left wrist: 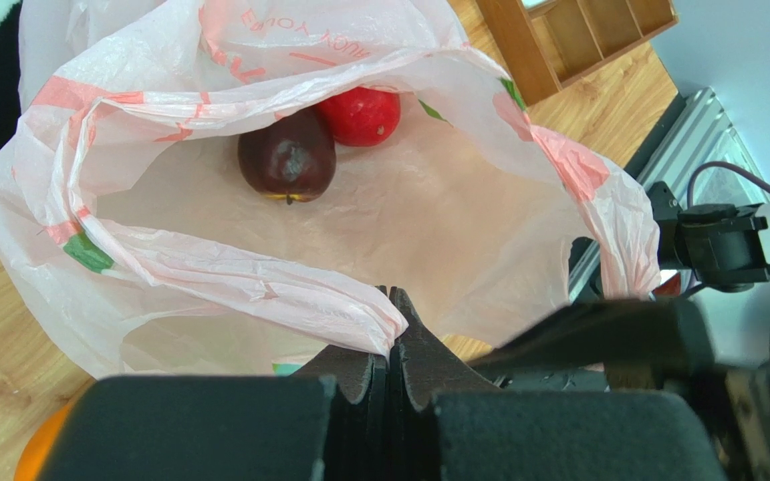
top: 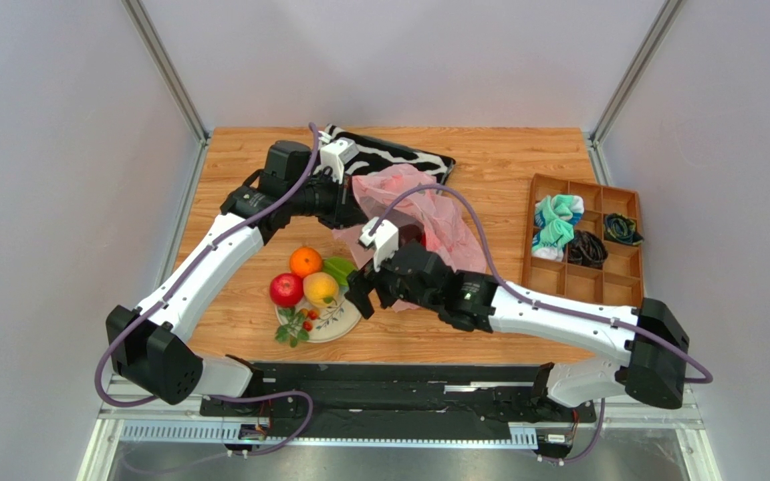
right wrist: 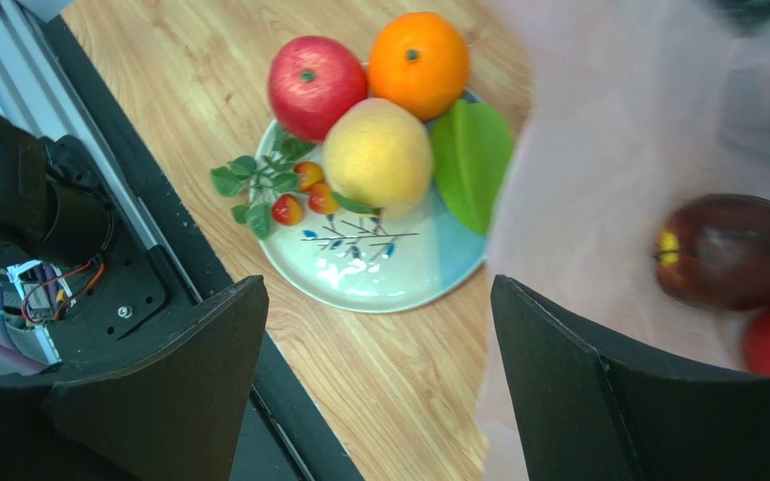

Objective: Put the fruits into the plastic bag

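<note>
While left jaws clamp the plastic bag (left wrist: 208, 286), right jaws gape wide — empty.

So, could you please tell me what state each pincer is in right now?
Left pincer: closed on the rim of the plastic bag.
Right pincer: open, holding nothing.

Several fruits (right wrist: 316, 85) — one bag (left wrist: 258, 286); one plate (right wrist: 379, 279); one pouch (top: 399, 160).

Wide-open plastic bag (left wrist: 258, 291) beside crowded plate (right wrist: 379, 273)
</note>
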Robot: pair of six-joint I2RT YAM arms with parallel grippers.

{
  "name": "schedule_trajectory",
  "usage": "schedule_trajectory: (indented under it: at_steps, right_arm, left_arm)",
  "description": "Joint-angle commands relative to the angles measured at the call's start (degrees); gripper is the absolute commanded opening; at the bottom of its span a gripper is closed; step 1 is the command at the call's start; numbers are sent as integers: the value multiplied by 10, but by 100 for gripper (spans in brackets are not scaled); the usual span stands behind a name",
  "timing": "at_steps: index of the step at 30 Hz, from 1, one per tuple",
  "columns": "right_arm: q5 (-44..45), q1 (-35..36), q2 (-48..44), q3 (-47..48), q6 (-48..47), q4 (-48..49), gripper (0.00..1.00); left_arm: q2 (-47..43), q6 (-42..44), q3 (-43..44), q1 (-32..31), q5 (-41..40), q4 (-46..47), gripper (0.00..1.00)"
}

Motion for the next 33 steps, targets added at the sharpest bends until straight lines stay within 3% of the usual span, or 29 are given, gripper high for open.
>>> schedule_trajectory:
  at_steps: [1, 6, 20, 33]
  right_arm:
    - [75, 64, 41, 9, -3, 60, 86]
    - [147, 111, 118, 38, 16, 86, 84]
    - [220, 109, 295, 169, 20, 37, 78]
    - [235, 95, 334, 200, 44, -3, 68]
  left_arm:
    - [-23, 3, 3, -3, -3, 0, 0]
    - [-25, 2, 2, -3, -8, -1, 0]
    - [-31, 2, 3, -3, -10, -2, 0]
    - [-32, 1, 4, -3, -7, -2, 0]
